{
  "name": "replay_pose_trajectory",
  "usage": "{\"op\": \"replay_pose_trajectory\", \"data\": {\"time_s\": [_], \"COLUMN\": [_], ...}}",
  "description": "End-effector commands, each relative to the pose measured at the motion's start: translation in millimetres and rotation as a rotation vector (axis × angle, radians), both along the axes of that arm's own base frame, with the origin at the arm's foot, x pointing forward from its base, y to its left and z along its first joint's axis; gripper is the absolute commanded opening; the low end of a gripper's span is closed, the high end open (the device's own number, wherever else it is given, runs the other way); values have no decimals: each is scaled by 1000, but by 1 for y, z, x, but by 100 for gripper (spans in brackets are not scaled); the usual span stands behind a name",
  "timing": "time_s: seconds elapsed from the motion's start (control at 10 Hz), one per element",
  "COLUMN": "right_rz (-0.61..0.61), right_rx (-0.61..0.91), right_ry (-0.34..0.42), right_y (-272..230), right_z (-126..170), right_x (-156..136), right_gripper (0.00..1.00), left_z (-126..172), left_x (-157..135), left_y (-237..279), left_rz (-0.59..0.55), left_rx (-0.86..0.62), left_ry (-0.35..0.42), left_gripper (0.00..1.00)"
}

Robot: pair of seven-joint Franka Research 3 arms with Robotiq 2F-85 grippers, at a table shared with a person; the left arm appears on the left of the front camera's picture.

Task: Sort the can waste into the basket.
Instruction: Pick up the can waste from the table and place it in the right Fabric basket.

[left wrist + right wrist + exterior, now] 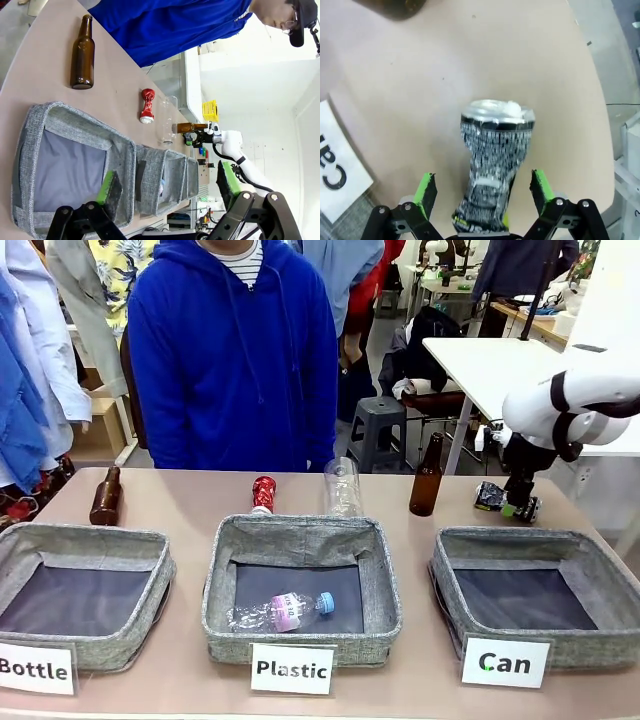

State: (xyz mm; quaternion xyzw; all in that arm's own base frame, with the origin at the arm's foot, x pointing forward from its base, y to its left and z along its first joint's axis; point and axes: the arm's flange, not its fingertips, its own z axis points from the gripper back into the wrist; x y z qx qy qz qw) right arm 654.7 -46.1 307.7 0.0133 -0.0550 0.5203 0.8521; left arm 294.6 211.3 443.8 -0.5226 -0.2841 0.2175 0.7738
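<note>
Fingers [426, 192] of the right gripper [483, 194] spread apart, green pads either side of the pinched waist of the black-and-silver can [495, 150], neither pad visibly pressing. Probably set that way to catch the crushed, narrowest part on closing. Can resting on the bare table [200, 510] just behind the far rim of the Can basket [590, 645], so seemingly only a short carry once held; no can in that basket yet. Left gripper [167, 185] likewise open and empty, held up to the side of the Bottle basket [30, 150], presumably parked clear of the work. Red can [263, 494] near the table's far edge behind the Plastic basket [370, 645], close to a clear bottle [342, 487], not yet sorted. Right wrist view: gives the gap between pads and can, lost from the front in one dark cluster. Front view: gives the labels and the basket order. Left wrist view: suggests a red can lying on its side, hard to judge from the front.
</note>
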Motion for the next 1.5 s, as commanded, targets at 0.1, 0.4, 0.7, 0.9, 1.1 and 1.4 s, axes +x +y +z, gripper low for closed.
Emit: {"op": "replay_pose_trajectory", "data": {"time_s": [0.1,0.4,0.7,0.9,1.1,1.4], "right_rz": [-21,3,-1,5,-2,-9], "right_rx": [-13,16,6,4,-23,10], "right_ry": [19,57,64,59,49,74], "right_y": [3,2,2,2,-4,-25], "right_z": [-6,-5,-3,1,25,136], "right_x": [10,9,10,8,-6,-90], "right_gripper": [100,40,35,0,0,0], "left_z": [-1,-1,-1,-1,-1,-1], "left_x": [1,1,1,1,1,1], "left_y": [0,0,0,0,0,0], "left_rz": [0,0,0,0,0,0], "left_rx": [-5,-5,-5,-5,-5,-5], "left_ry": [-33,-33,-33,-33,-33,-33], "left_gripper": [100,100,100,100,100,100]}}
